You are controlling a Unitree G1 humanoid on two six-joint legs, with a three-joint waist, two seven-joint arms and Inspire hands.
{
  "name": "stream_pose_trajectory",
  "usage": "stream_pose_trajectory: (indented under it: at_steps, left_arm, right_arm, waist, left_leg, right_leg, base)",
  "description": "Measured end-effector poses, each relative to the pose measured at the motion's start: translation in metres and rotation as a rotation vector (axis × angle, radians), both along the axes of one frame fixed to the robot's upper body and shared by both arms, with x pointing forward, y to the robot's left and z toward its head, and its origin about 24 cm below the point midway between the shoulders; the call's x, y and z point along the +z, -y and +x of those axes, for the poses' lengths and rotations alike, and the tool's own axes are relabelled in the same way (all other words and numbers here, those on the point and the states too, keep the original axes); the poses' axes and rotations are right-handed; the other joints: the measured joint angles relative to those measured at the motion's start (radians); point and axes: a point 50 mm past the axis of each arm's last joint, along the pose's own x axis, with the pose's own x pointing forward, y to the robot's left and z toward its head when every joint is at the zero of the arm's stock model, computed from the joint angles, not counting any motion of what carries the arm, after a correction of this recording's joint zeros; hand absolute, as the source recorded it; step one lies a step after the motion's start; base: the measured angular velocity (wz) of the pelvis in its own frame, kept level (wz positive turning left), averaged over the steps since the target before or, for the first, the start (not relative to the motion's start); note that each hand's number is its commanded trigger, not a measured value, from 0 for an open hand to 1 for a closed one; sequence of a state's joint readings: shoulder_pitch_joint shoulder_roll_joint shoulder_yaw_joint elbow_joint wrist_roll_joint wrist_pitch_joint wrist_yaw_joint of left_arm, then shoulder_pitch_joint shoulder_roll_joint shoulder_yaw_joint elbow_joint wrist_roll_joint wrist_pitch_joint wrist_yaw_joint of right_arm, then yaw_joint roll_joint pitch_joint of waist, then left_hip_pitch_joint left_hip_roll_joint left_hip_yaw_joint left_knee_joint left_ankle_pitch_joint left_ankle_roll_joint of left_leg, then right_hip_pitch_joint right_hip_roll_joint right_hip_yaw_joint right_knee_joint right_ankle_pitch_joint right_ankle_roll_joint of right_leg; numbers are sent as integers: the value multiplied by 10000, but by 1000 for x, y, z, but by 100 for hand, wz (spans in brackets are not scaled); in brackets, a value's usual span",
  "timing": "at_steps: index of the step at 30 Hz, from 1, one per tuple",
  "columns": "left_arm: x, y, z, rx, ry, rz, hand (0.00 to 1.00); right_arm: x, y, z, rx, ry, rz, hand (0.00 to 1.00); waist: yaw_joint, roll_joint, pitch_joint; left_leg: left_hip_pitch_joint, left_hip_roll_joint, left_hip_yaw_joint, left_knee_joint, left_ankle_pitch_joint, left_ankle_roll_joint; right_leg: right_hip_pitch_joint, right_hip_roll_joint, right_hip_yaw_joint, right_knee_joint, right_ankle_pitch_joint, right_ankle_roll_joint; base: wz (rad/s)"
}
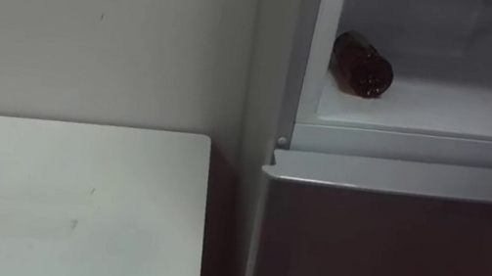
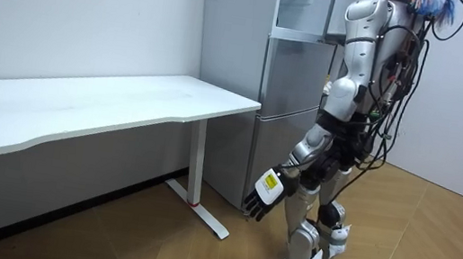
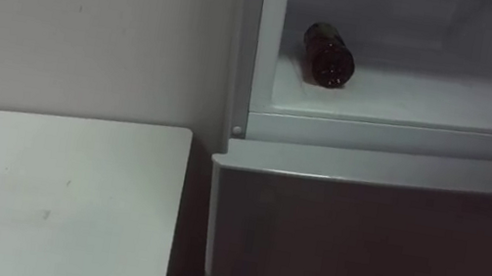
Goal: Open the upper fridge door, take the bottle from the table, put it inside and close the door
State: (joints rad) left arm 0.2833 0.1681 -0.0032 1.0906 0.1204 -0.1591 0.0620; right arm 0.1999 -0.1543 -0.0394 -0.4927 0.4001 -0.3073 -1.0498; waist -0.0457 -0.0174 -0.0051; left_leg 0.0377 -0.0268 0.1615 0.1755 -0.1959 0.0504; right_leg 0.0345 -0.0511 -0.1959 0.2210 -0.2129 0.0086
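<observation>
the placing step looks done: the bottle (image 1: 362, 65) lies on its side on the white floor of the upper fridge compartment (image 1: 449, 109), up at one o'clock in the eye view, close to the compartment's left wall with one round end turned toward you.

what's left, by my read, is the close-out. the compartment stands open, so the next move calls for shutting it gently (the bottle is round and lying loose, so a jolt could roll it toward the lip).

the left hand (image 2: 264, 193) hangs low beside the thigh, fingers loosely apart and holding nothing.

the lower door (image 1: 405, 262) is closed, taking up four to five o'clock. the bench (image 1: 58, 198) sits at eight o'clock, its white top ending just beside the fridge (image 2: 284, 110) with a narrow dark gap between them. there's a plain pale wall (image 1: 95, 25) behind and a wood floor (image 2: 196, 252) underfoot, and the robot stands upright close in front of the fridge.
</observation>
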Motion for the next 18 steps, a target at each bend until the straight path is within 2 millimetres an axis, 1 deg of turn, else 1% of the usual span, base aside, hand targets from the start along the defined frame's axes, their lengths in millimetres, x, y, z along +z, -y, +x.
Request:
stream_pose_trajectory:
  at_steps: [2,5,8,11,14,18]
  left_arm:
    - [0,0,1,-95,8,7,0]
    - [-1,1,0,-139,-109,-17,0]
    - [-2,3,-2,-293,-275,-106,0]
    - [-2,4,-3,-402,-323,-183,0]
    - [-3,5,-4,-426,-367,-231,0]
    - [-3,6,1,-606,-305,-282,0]
  right_arm:
    - [-1,-5,2,323,-15,-39,0]
    - [-1,-13,4,909,-31,-221,0]
    - [-1,-19,6,1409,-26,-507,0]
    - [-1,-20,6,1377,-48,-716,0]
    - [0,-20,6,1378,-46,-778,0]
    - [0,-22,7,1475,-49,-810,0]
  waist:
    - [8,8,-2]
    - [16,78,5]
    - [77,169,49]
    - [206,219,71]
    - [211,227,70]
    - [211,227,68]
  left_leg:
    - [3,4,7,1,0,0]
    - [14,7,7,-6,0,0]
    - [39,7,7,-7,0,1]
    - [40,4,6,-38,1,1]
    - [39,-1,6,-73,1,1]
    - [4,-5,7,-78,1,1]
  right_leg:
    - [0,1,1,1,15,-7]
    - [14,3,5,-1,38,-7]
    - [11,3,7,0,52,-5]
    - [7,4,5,-8,52,-5]
    - [13,7,5,-22,51,-4]
    - [36,6,5,-24,51,-3]
  base:
    - [0]
    - [0]
    - [0]
    - [0]
    - [0]
    - [0]
